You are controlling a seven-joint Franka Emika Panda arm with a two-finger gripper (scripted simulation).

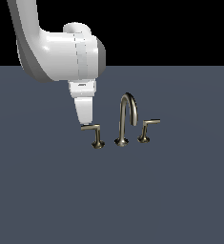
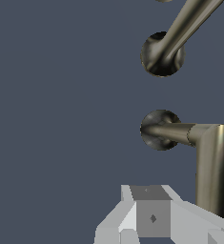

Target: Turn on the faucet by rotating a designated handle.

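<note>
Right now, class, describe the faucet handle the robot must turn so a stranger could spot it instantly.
Find the arched spout mid-floor. Brassy levers flank it; the handle is the one on the exterior view's left, directly under the white fingers. Like the other lever, its stem stands upright.

A brassy handle (image 2: 199, 143) rose from its round foot on the grey floor (image 2: 61, 95), its arm passing beside a pale gripper finger (image 2: 151, 217); the spout (image 2: 180, 28) slanted nearby.
</note>
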